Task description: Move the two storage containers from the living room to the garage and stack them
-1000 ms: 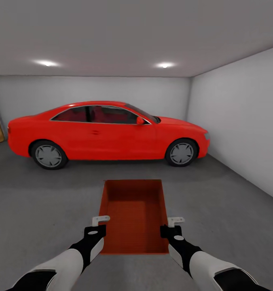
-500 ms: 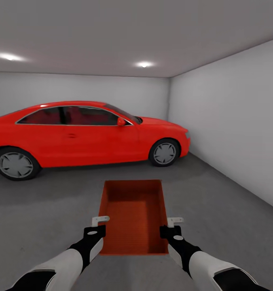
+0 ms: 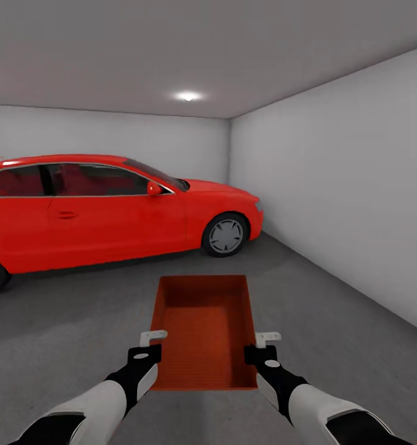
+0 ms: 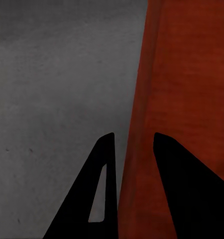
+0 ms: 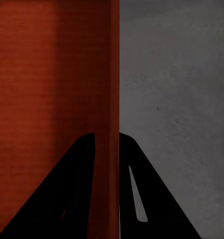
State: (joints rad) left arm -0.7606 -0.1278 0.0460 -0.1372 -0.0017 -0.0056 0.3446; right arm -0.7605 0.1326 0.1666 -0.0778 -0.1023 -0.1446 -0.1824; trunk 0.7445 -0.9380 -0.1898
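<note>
I am in the garage, carrying one orange-red open-top storage container [image 3: 205,327] lengthwise in front of me, above the dark grey floor [image 3: 60,321]. My left gripper [image 3: 152,339] is shut on its left wall near the close end. My right gripper [image 3: 267,339] is shut on its right wall. In the left wrist view the container's wall [image 4: 181,74] runs between the black fingers of the left gripper [image 4: 133,139]. The right wrist view shows the ribbed container [image 5: 52,74] clamped in the right gripper [image 5: 107,134]. The other storage container is out of view.
A bright red car [image 3: 109,210] stands side-on ahead and to the left, its front wheel [image 3: 225,235] near the back corner. A pale grey wall [image 3: 344,185] runs along the right. Open concrete lies between me and the car.
The whole view has swung to the right, so the car has slid left in the picture and the right wall looms larger. The container and both grippers hold the same pose.
</note>
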